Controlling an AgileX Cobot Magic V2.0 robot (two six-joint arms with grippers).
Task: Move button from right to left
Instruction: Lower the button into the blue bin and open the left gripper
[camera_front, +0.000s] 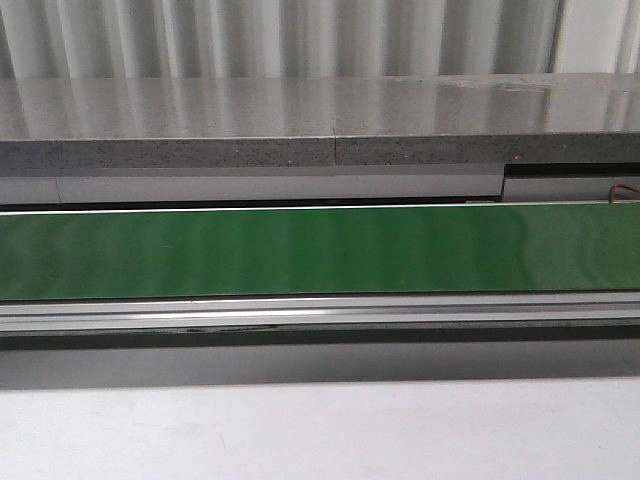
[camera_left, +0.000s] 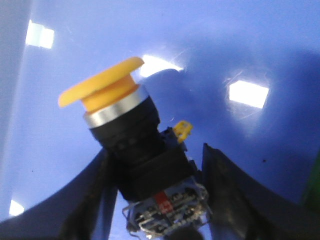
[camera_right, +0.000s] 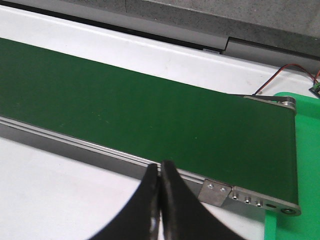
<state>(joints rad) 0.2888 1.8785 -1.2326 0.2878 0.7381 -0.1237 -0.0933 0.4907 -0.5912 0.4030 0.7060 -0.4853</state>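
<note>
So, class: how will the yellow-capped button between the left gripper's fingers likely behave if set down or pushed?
The button looks rigid, hard plastic with a metal ring, so it probably won't flex. Its wide round cap may make it top-heavy, apt to tip or roll. The smooth collar might slip in the left gripper.

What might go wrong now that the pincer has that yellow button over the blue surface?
1. The left pincer seems to hold the button only by its black body, tilted, so it could slip or twist out.
2. If let go at this tilt, the button might roll on its round yellow cap across the glossy blue surface.
</note>
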